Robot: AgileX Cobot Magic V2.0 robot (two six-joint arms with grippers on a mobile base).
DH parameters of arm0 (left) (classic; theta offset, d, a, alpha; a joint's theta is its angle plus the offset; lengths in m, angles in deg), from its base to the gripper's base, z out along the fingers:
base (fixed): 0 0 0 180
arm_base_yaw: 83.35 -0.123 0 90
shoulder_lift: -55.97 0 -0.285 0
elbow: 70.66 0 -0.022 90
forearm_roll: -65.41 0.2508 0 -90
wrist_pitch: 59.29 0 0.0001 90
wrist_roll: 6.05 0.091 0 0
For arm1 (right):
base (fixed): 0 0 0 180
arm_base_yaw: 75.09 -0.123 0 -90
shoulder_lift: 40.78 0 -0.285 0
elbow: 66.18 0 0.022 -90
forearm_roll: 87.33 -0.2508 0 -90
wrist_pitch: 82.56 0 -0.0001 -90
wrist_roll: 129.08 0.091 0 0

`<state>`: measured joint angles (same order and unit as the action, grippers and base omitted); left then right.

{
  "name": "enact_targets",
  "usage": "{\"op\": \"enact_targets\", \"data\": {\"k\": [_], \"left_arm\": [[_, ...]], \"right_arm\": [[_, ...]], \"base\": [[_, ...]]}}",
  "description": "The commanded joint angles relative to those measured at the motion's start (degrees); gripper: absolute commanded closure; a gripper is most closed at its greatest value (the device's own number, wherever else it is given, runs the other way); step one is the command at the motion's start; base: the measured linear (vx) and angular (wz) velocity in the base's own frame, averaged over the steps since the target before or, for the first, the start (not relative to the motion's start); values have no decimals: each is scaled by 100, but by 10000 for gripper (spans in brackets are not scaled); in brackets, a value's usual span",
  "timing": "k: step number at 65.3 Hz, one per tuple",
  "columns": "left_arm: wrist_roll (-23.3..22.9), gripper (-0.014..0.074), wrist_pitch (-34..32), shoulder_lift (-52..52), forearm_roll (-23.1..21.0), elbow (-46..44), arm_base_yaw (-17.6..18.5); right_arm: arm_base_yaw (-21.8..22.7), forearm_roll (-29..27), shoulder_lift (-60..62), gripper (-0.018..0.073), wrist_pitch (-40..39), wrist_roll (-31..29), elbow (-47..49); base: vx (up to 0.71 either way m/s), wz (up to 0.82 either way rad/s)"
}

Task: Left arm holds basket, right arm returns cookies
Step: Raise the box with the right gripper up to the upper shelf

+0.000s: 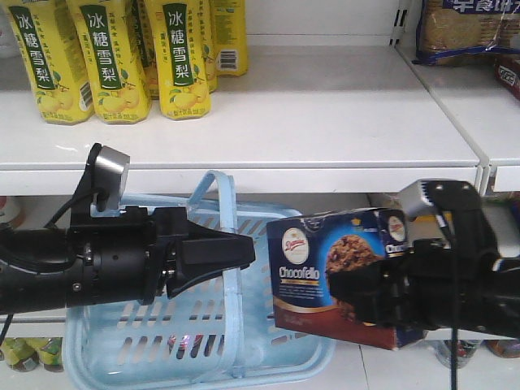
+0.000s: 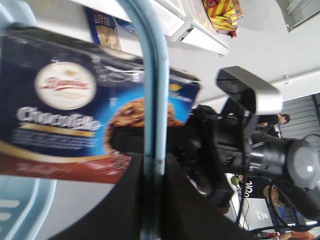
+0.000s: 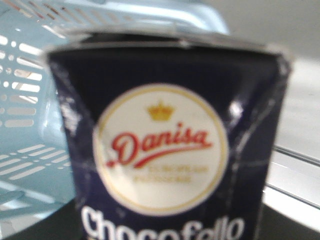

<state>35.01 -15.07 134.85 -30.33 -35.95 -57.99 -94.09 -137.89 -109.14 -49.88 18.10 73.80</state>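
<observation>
**Fig.** Cookie return, carton in transit. The right tool [image 1: 366, 296] pinches the cookies [image 1: 321, 260] at the lower right. The carton is off any surface, slightly tilted, just beside the basket [image 1: 122, 345] right rim and below the shelf [image 1: 325, 122] board. The left tool [image 1: 236, 253] is pressed together on the basket handle [image 1: 230, 199].

Advice: lift carton clear of rim & handle, level it, then pass over the shelf lip w/o clipping. Left side only holds steady. Carton projects fwd of the right tool, logo face outward.

The left arm [image 1: 81, 272] is a matte black cylindrical body tapering to a pointed black gripper [image 1: 244, 250]. A silver-grey camera block [image 1: 110, 169] tops its black bracket [image 1: 85, 193], with thin black cables [image 1: 58, 215] alongside. The right arm [image 1: 463, 284] is likewise black, with a matching grey camera block [image 1: 416, 199].
</observation>
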Motion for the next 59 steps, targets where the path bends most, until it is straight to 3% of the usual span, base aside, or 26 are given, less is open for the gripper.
{"op": "enact_targets", "data": {"k": [1,15,31,37,49,59], "left_arm": [[124,599,156,-179,-610,-247,34],[124,599,156,-179,-610,-247,34],[124,599,156,-179,-610,-247,34],[124,599,156,-179,-610,-247,34],[124,599,156,-179,-610,-247,34],[124,599,156,-179,-610,-247,34]], "right_arm": [[425,242,569,395,293,56,177],[993,802,1526,395,1303,142,666],[989,1733,1963,391,1411,1035,1543],[989,1873,1972,391,1110,1044,1839],[989,2280,1663,391,-230,1076,2057],[989,2310,1083,391,-1140,1083,2057]], "base": [[0,0],[0,0],[0,0],[0,0],[0,0],[0,0]]}}
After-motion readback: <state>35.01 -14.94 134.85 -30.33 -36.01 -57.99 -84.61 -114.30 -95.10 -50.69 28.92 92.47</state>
